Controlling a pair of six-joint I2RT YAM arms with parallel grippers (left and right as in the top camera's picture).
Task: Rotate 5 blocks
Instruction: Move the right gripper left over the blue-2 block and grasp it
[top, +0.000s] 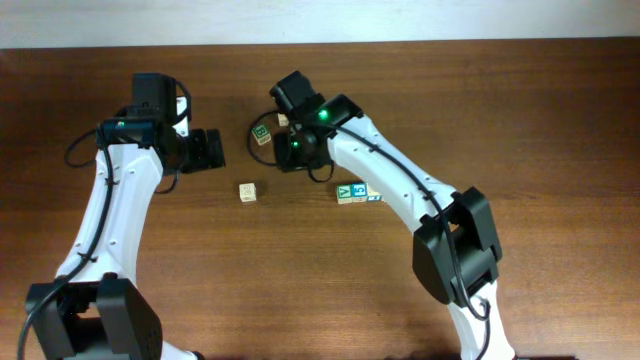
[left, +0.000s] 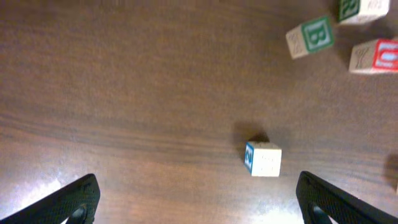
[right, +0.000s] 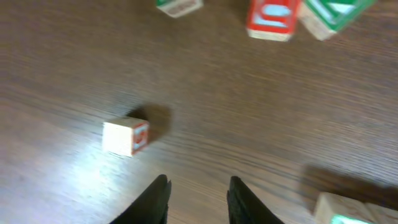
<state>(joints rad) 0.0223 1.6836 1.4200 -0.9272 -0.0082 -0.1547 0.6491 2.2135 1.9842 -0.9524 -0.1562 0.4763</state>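
Arms: two, and I see one end effector on each.
Left end effector (left: 196, 180): fully released. The fingers stand wide apart above the bare surface (left: 124, 93) and grasp nothing.
Right end effector (right: 199, 180): the fingers are a little parted with a narrow gap, and nothing is between them.
Blocks, overhead count: I count five clearly. They are the pale block (top: 247, 191), the green V block (top: 345, 192), the blue block (top: 364, 190), the green B cube (top: 262, 132) and a small pale one just behind the right gripper.
Where the blocks are: the pale block lies alone between the two arms. The green V block and the blue block are touching, just beside the right arm (top: 400, 180).
Left wrist count: four cubes. One is pale with a blue side, and the red cube (left: 376, 55) is near the green B cube. One green cube is cut by the top edge.
Right wrist count: six cubes. One is pale with a red side, three are along the top edge and two are in the low right corner.
In the way: the right arm covers part of the group, so I cannot tell the full number.
Surface: dark brown wood with visible grain.
Room: there is a pale strip along the far edge, and I cannot tell what it is.
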